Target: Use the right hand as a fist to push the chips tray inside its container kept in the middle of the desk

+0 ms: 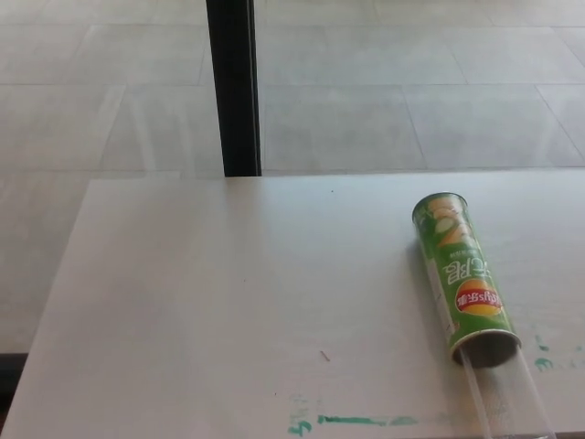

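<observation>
Green chips can [462, 279] lies on its side near the bench's [228, 302] right edge, open mouth toward the near edge. Clear tray [503, 398] sticks out of the mouth, reaching the near edge. Green marker smears [352, 421] along the near edge. Black post [233, 87] beyond the far edge. Neither hand shows, fingers' state can't be told.

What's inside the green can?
A clear tray sticks out of the can's open near end. Its part inside the can is hidden, and no chips can be made out.
</observation>
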